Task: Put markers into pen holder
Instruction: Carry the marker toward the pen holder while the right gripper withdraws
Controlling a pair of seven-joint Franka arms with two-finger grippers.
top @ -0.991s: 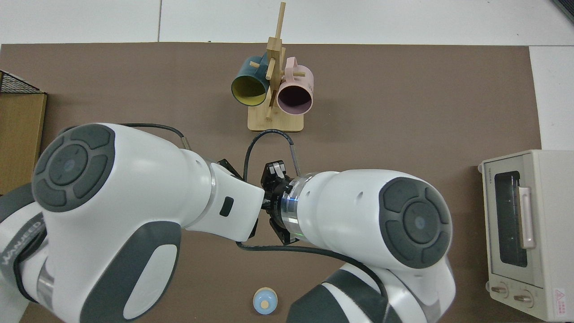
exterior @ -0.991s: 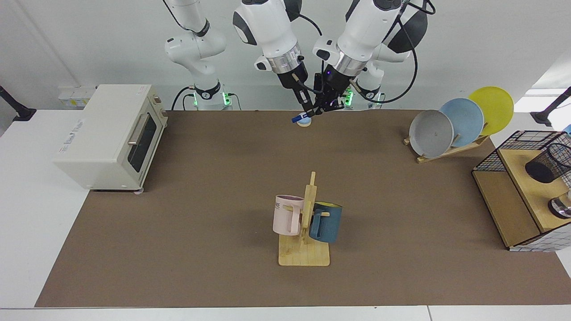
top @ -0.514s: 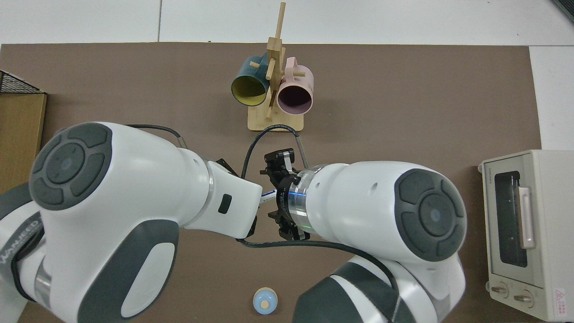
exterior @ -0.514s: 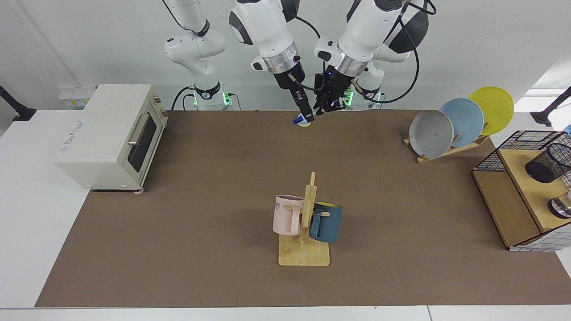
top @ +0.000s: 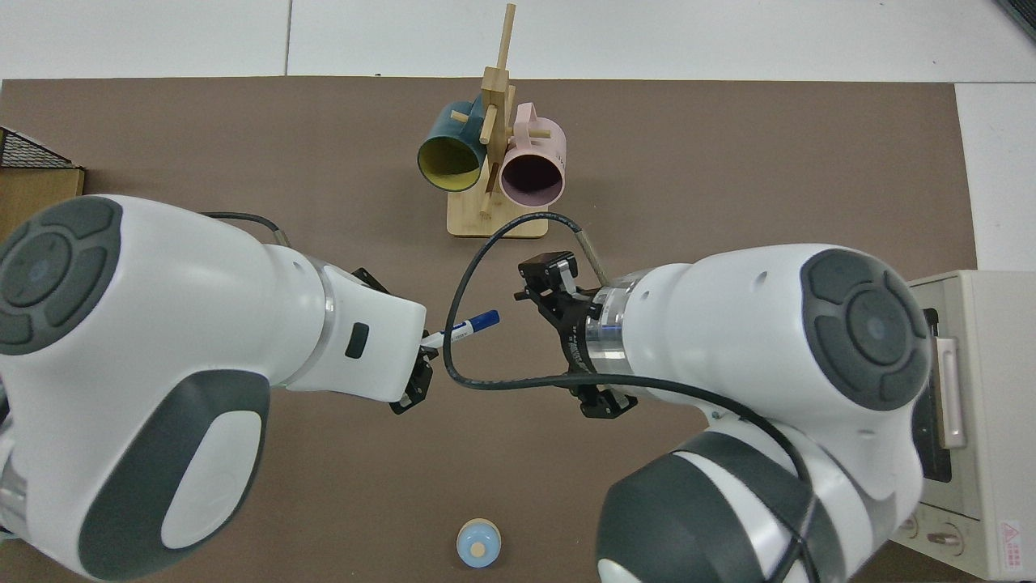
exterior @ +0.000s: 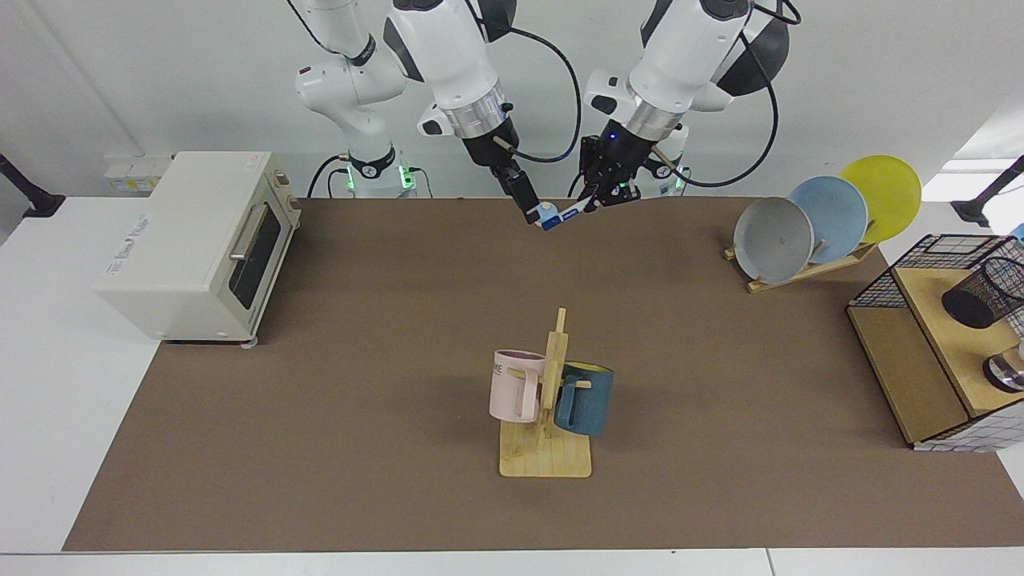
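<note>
Gripping marker [exterior: 565, 215] aloft, left end effector [exterior: 596, 202], right end effector [exterior: 530, 210] open beside, mat's far edge

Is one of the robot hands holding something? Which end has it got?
Yes. The left gripper holds the marker by its white end, with the blue cap sticking out free. The right gripper, close beside it, holds nothing.

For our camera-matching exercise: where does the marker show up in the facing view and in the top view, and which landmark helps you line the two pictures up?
Facing view: the marker is at the far table edge, upper centre, held by the left hand.
Top view: the marker sits mid-picture, sticking out from the left hand.
Shared landmark: the mug rack.
</note>
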